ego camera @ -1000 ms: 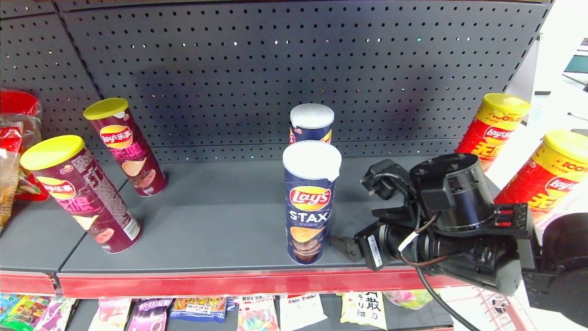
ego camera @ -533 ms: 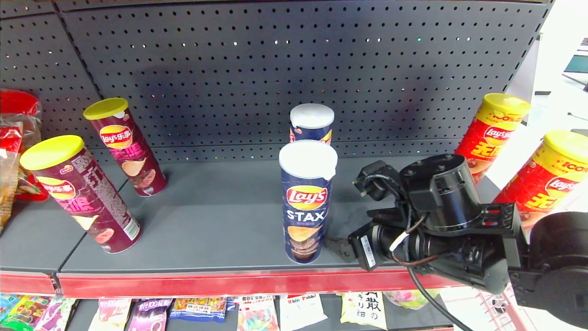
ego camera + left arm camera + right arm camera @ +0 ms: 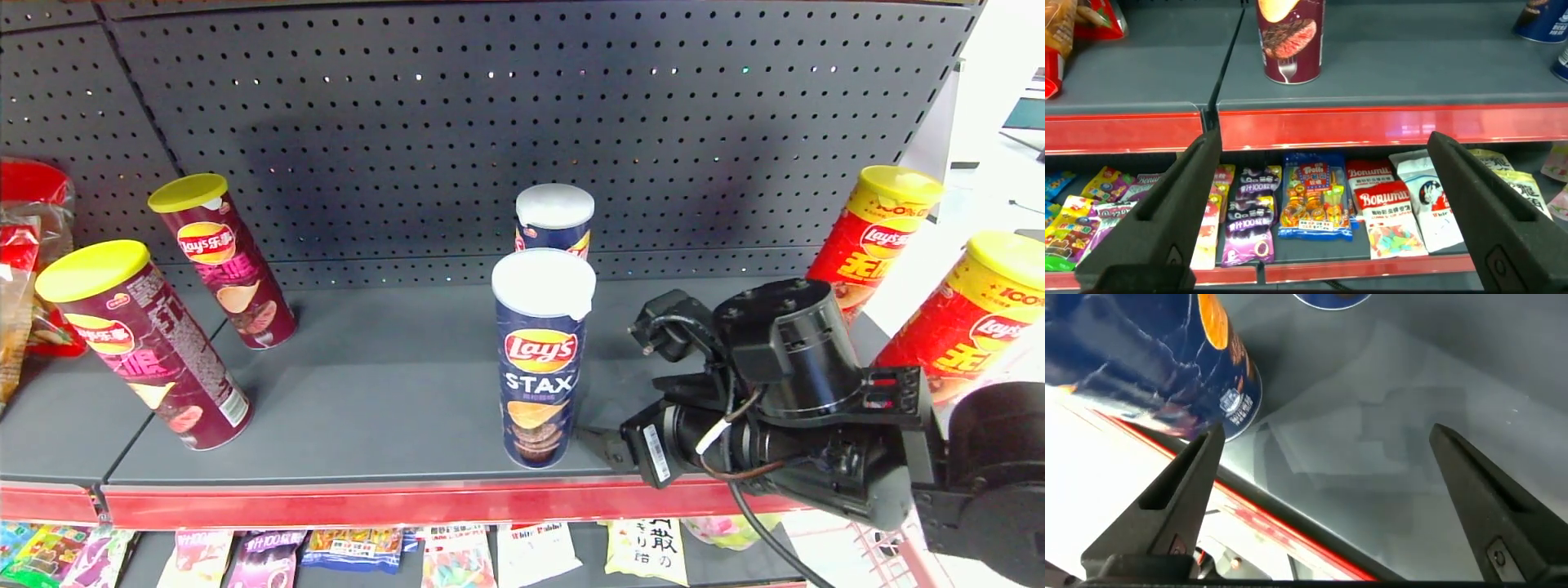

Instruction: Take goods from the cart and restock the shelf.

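Stock: front blue can (image 3: 539, 359) upright at the shelf (image 3: 367, 408) front edge, white lid on. Second blue can (image 3: 554, 216) sits directly behind it. Right gripper (image 3: 1327, 469) is just right of the front blue can, fingers spread wide, gripping nothing. Right wrist view adds detail: that can's base lies beside one finger (image 3: 1184, 490), outside the gap; possibly touching, cannot say. Maroon cans (image 3: 143, 343) stand well left of it, red cans (image 3: 878, 229) well right. Left wrist view: left gripper (image 3: 1324, 139) low and left of it, fingers wide apart, empty, facing snack packets (image 3: 1315, 200) on the lower shelf.
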